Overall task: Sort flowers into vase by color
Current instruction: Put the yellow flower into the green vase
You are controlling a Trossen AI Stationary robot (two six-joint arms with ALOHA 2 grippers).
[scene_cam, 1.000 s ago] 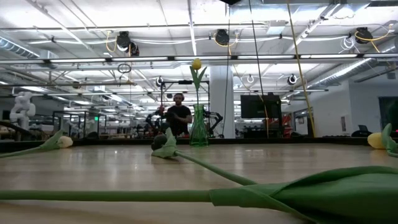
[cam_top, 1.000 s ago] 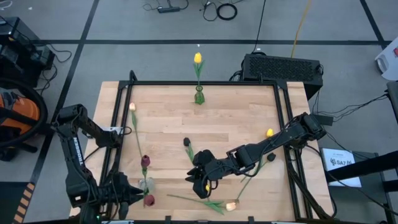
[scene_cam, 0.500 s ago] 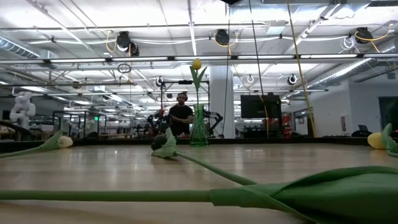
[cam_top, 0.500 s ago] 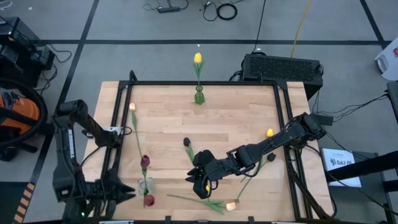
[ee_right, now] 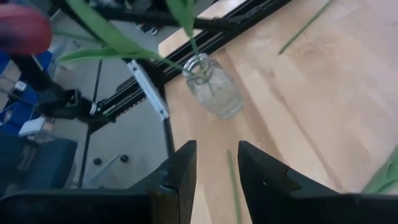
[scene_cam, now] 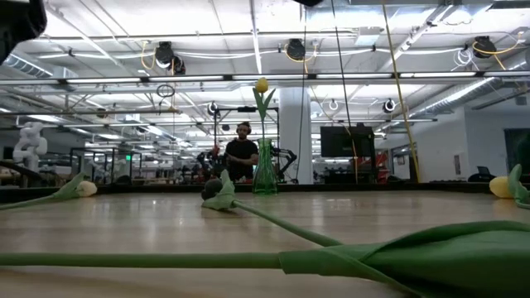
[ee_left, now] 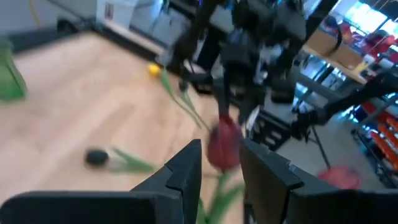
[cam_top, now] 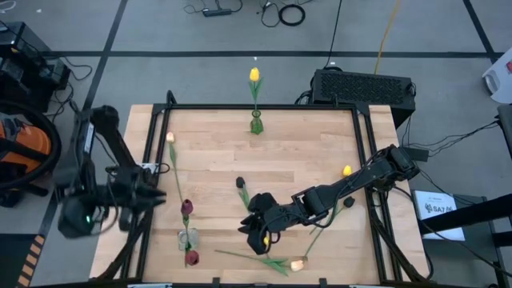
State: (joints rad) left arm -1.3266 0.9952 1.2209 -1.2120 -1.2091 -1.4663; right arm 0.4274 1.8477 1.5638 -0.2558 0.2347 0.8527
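One yellow tulip (cam_top: 254, 75) stood in the green vase (cam_top: 256, 124); other tulips (cam_top: 178, 172) lay scattered on the table (cam_top: 296, 160).

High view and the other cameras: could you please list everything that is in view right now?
Table: one, light wood, black frame.
Green vase: one, far edge, holding a yellow tulip.
Clear vase: one, near left corner, holding two dark red tulips.
Loose yellow tulips: two, one at right, one by the right gripper.
Peach tulips: two, lying at left and at the near edge.
Near-black tulips: two, one lying mid-table, one at right.
Black box: one, beyond the far right corner.
Person: one, in the room behind.
Left gripper: open, near the dark red tulips.
Right gripper: open, well above the table.
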